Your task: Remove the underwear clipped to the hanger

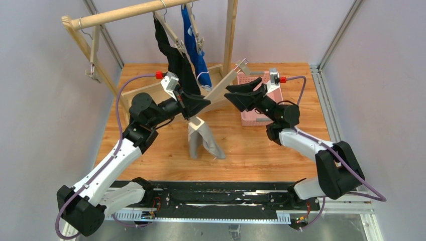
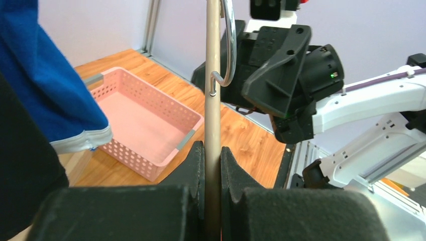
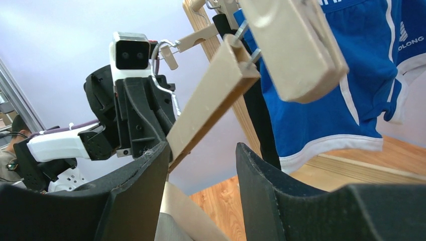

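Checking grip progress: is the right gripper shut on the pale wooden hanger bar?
No, the right gripper has its jaws apart, with open space beside the pale wooden hanger bar between them.

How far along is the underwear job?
Nothing is fully off yet. The left claw is shut on a hanger taken off the rail, grey underwear dangling from one clip; the right claw is open around its bar. The black pair and blue pair still hang up.

Matt wooden hanger [image 2: 213, 125], pink plastic basket [image 2: 131, 154]
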